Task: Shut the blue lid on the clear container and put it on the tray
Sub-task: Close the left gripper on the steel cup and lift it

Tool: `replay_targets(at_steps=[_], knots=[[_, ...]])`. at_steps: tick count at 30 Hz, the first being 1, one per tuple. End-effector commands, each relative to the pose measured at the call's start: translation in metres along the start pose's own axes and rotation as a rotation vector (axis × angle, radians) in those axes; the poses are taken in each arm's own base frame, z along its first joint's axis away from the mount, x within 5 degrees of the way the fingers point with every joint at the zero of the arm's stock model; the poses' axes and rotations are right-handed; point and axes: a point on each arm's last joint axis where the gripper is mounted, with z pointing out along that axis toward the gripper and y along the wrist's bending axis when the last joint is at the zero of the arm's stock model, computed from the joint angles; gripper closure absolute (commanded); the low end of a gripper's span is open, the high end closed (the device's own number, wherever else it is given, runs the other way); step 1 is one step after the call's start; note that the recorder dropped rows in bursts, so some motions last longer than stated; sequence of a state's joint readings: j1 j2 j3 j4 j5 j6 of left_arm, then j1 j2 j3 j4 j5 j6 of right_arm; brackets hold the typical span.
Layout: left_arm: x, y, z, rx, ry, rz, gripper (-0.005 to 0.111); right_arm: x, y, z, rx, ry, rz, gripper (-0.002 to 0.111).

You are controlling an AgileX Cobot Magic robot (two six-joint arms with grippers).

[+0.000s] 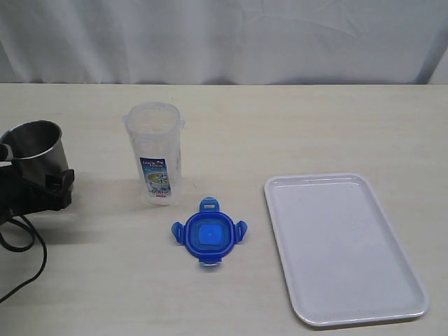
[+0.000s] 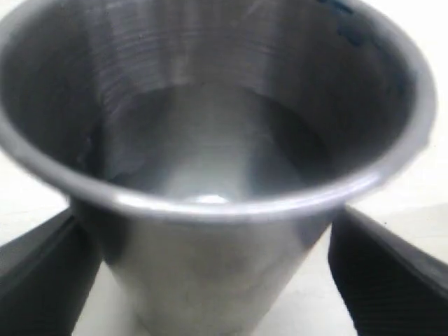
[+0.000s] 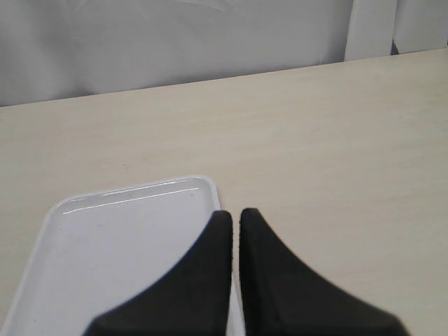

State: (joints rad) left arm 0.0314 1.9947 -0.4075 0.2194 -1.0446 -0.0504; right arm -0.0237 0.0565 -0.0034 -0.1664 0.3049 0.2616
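The clear container [image 1: 155,150] stands upright and uncovered on the table, label facing the exterior view. The blue lid [image 1: 206,234] lies flat on the table just in front of it, flaps spread out. To the right lies the white tray [image 1: 343,245], [image 3: 126,245], with nothing on it. My left gripper [image 1: 49,185], [image 2: 210,231] is at the far left, its black fingers [image 2: 42,280] on either side of a steel cup [image 1: 35,143], [image 2: 210,140]. My right gripper [image 3: 236,213] is shut on nothing, short of the tray; the exterior view does not show it.
A black cable [image 1: 28,255] loops on the table at the left edge. A white curtain [image 1: 224,38] hangs behind the table's far edge. Bare tabletop [image 1: 294,133] lies between the container and the tray.
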Motion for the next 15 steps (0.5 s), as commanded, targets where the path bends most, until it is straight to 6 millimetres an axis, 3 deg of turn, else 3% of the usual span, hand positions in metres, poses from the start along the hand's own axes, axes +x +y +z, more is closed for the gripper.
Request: replay_targets(at_steps=[1, 4, 12, 15], knots=[[-0.0053, -0.0027, 0.0016, 0.015, -0.054, 0.008, 0.021, 0.0011, 0.0, 0.0002, -0.002, 0.002, 0.0, 0.104], [-0.0065, -0.0028, 0.0016, 0.015, -0.066, 0.008, 0.029, 0.0011, 0.0, 0.0002, -0.002, 0.002, 0.0, 0.104], [-0.0068, -0.0032, 0.0015, 0.021, -0.069, 0.006, 0.083, 0.0011, 0.0, 0.0002, -0.002, 0.002, 0.0, 0.104], [-0.0079, -0.0009, 0.0015, -0.005, -0.082, -0.007, 0.094, 0.0011, 0.0, 0.0002, -0.002, 0.002, 0.0, 0.104]])
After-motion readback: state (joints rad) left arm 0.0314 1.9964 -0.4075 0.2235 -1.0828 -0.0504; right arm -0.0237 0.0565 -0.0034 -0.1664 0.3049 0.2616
